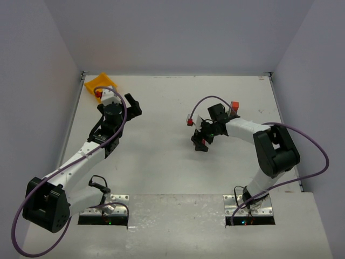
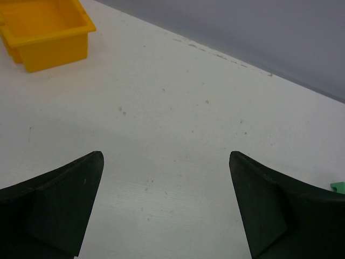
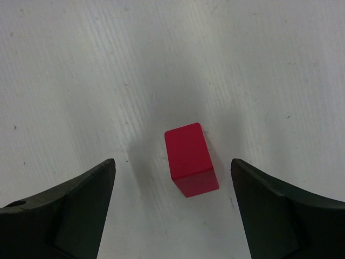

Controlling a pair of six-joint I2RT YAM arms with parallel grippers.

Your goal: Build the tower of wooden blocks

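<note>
Right hand [image 3: 172,162] points down, jaws wide astride a red block [image 3: 190,156] lying untouched on the surface [image 3: 81,65]. Left hand [image 2: 166,156] hovers wide open; a green sliver [image 2: 338,186] is cut off.

Red block [image 3: 191,159] w/ smooth paint (matt)

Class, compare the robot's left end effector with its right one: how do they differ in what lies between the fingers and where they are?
The left end effector has only bare table between its fingers; the right end effector straddles a red block, gaps on both sides. The left end effector is near the yellow bin in the far left corner; the right end effector is nearer the table's middle. Both stand open, holding nothing.
</note>
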